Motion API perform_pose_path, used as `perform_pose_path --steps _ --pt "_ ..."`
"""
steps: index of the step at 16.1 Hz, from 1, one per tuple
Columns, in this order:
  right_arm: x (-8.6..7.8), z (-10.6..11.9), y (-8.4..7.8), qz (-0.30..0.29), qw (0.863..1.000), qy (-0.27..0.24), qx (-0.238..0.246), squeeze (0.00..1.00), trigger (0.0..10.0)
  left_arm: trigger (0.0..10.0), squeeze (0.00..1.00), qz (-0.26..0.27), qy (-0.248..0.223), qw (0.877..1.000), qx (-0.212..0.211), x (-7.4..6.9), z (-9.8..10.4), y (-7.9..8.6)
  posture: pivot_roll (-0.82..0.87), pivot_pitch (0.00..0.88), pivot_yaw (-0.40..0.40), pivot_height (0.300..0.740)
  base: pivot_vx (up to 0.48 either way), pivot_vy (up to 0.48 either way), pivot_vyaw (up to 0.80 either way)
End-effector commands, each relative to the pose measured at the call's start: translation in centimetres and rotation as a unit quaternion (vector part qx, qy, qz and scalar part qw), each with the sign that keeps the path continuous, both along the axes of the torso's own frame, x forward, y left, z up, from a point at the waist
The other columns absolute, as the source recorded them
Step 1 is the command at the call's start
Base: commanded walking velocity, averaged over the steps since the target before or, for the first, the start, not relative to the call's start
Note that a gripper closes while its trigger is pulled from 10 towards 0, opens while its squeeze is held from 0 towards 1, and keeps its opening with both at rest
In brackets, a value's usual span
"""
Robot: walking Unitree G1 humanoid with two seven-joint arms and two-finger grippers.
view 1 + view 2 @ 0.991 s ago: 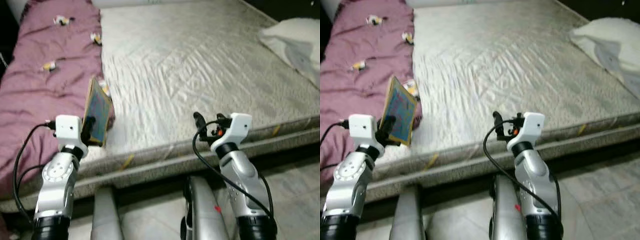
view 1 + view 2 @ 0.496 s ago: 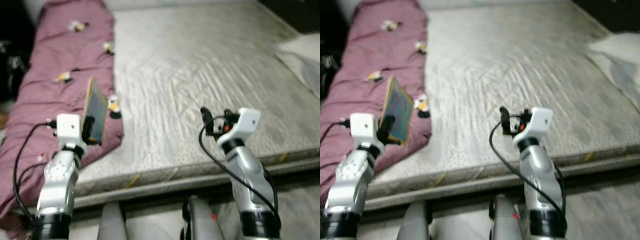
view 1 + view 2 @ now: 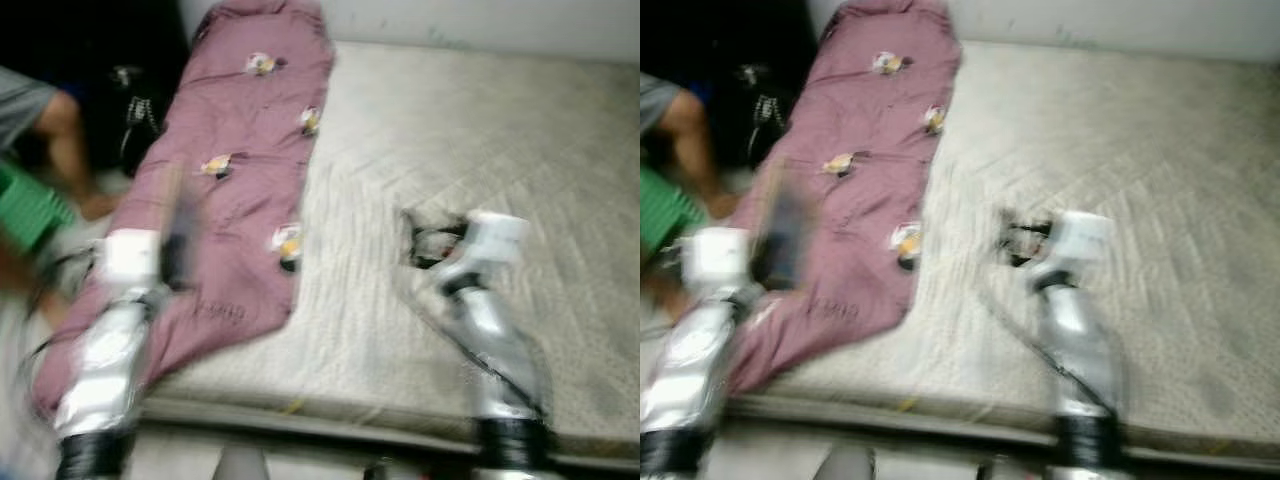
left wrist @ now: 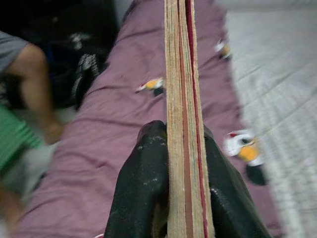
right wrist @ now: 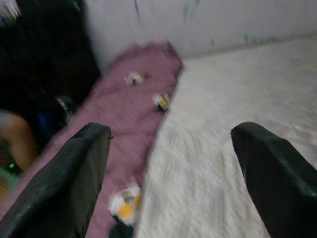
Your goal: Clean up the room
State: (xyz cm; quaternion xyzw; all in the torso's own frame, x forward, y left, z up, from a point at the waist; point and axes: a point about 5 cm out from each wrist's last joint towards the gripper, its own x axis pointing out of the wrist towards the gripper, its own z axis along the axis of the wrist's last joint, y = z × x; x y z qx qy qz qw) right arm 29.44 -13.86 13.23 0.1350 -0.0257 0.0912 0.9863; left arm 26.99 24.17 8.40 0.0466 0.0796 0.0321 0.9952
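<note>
Black left gripper (image 4: pixel 181 163) clamps our thin book (image 4: pixel 181 99) edge-on, long axis pointing away over the purple blanket (image 4: pixel 99 163); our right gripper (image 5: pixel 173 163) hangs spread above the mattress (image 5: pixel 237 99).

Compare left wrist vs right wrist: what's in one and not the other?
Left wrist alone: the left tool shut on a thin book seen edge-on, plus a person's bare leg and something green off the bed. Right wrist alone: the right tool open with nothing held, and the pale wall. Both: the purple blanket and grey mattress.
</note>
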Motion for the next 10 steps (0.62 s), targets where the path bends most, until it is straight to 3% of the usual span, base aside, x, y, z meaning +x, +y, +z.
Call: perform_pose_path --steps 1,10 --pt "-0.77 -1.45 -2.81 -0.048 0.998 0.029 -0.017 0.00 10.0 10.0 0.00 -0.055 -0.040 0.998 -0.013 1.54 1.52 -2.97 -0.01 0.000 0.002 0.740 0.000 0.000 0.00" --pt "-0.83 -1.85 -3.07 -0.060 0.996 0.039 -0.045 0.00 10.0 10.0 0.00 -0.066 -0.043 0.997 -0.026 1.49 1.34 -3.45 -0.02 0.000 -0.006 0.740 0.000 -0.028 0.00"
